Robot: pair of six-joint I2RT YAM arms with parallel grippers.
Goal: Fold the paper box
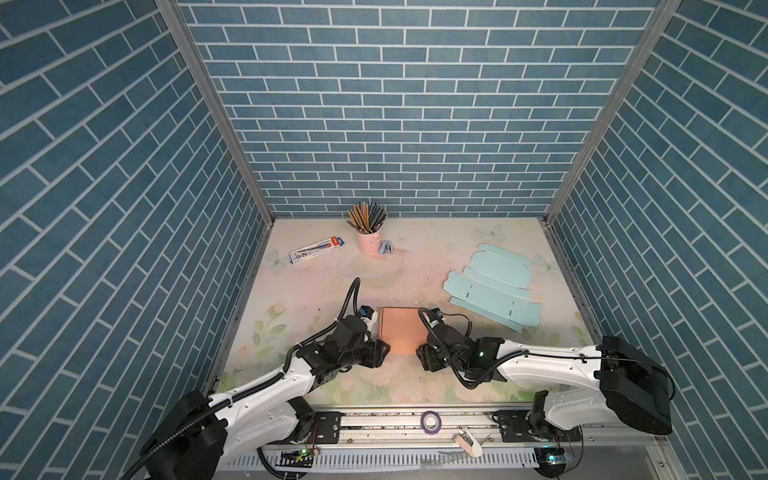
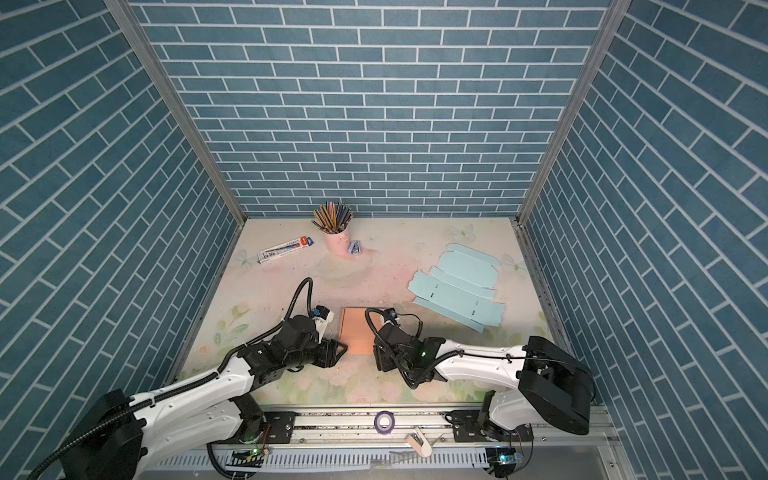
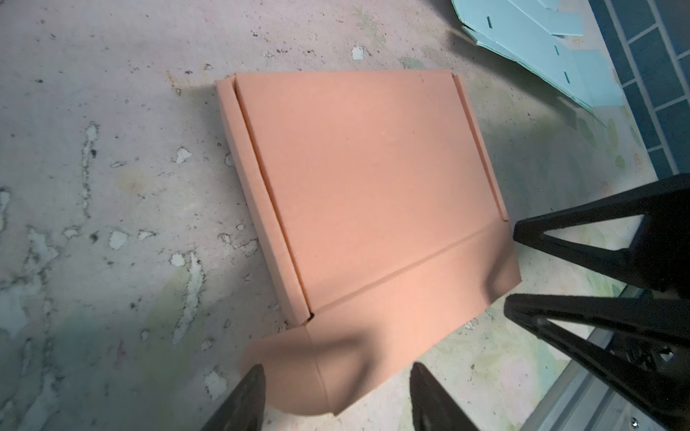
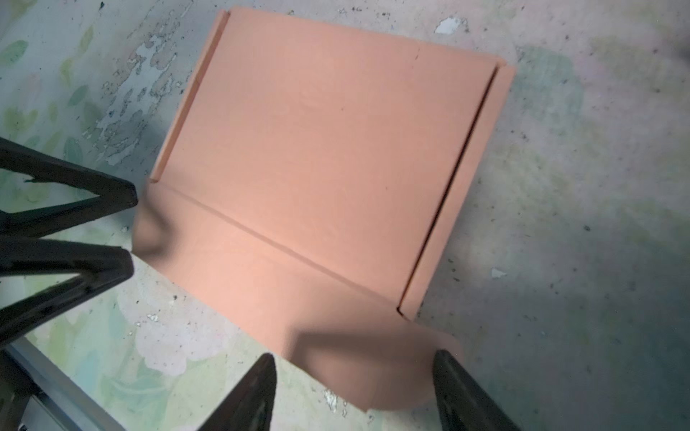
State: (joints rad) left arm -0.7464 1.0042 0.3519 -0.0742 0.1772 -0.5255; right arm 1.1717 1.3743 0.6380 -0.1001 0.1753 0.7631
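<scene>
Currently left fingers (image 3: pixel 246 403) and right fingers (image 4: pixel 254 392) open, astride near tabs (image 3: pixel 295 377) of the box (image 1: pixel 401 328); uneven closing may crumple tabs, skew box.

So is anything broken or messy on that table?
Yes: the flowery table cover is scratched and flaking in pale patches beside the flat orange cardboard box. The box's front flap sticks out, not tucked in. Nothing looks spilled.
</scene>
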